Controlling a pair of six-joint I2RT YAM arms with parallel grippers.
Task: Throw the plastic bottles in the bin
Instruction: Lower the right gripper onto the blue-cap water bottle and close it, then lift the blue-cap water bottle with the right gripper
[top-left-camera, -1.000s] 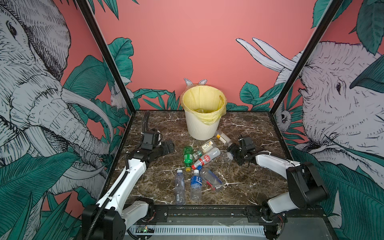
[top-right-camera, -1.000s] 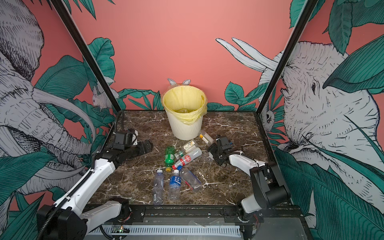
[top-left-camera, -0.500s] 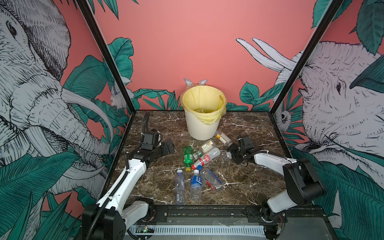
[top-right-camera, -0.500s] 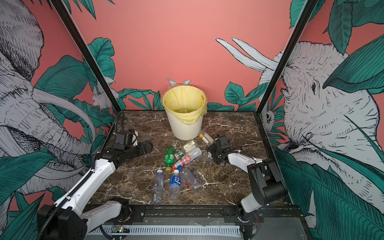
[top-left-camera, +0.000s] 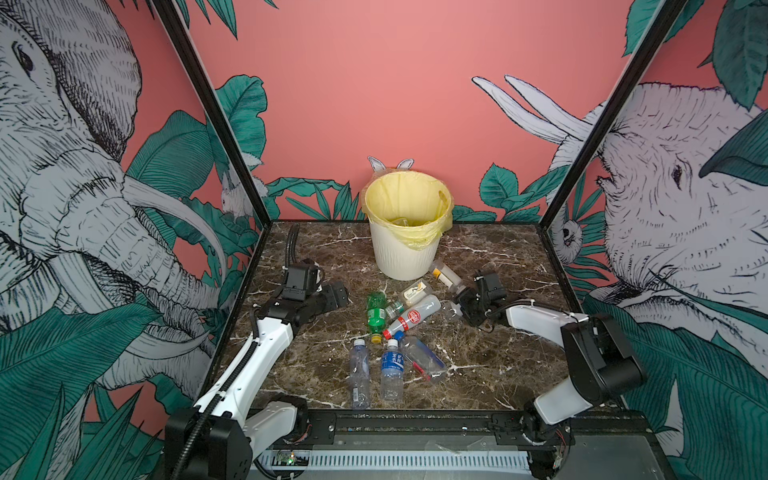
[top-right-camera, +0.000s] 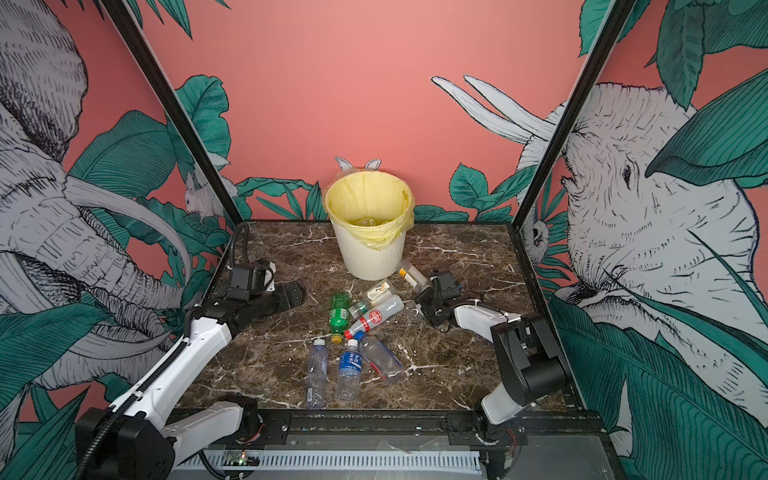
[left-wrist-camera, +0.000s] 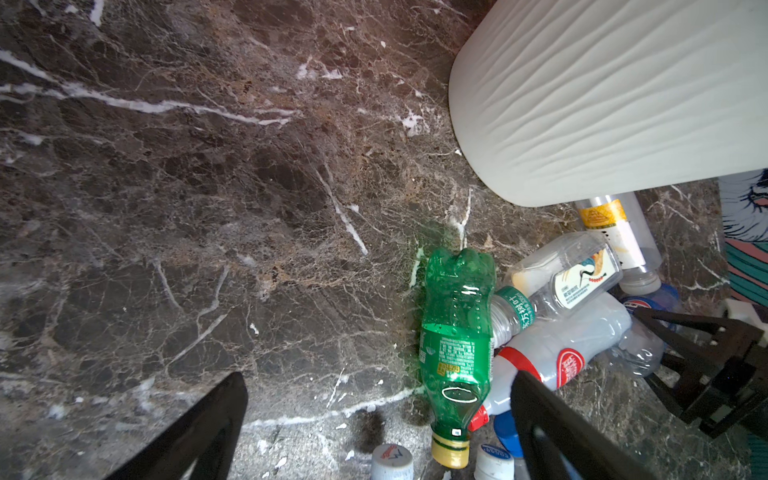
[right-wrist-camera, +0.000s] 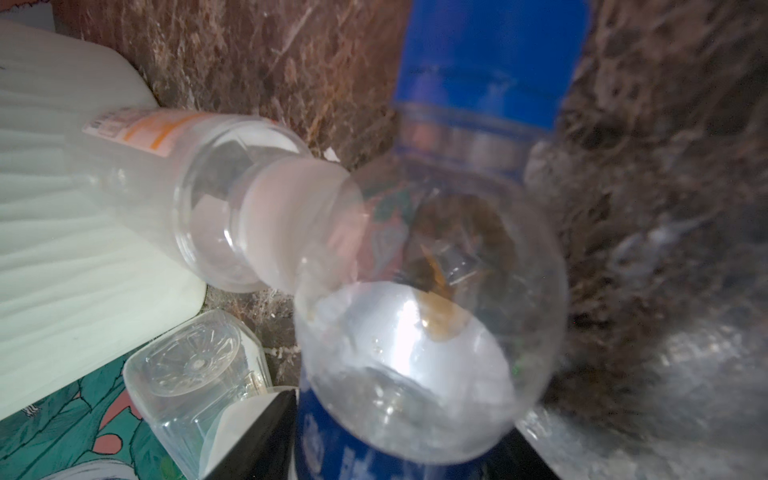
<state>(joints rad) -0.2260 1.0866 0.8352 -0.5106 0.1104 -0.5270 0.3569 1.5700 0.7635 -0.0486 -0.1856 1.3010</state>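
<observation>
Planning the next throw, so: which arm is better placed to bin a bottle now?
Probably the right: the right gripper has its jaws either side of a blue-labelled bottle near the bin. The left gripper is open and empty, short of the green bottle.

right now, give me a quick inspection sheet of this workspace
surface: dark marble table, bottles lying mid-table
job's things: bin upright at the back, something clear inside; about nine bottles lying in front of it, one green bottle
clutter: nothing seen
grippers: left gripper open, empty; right gripper around a clear bottle, grip unclear
cables: black hose along the left arm, clear of bottles
surroundings: elephant-print walls
</observation>
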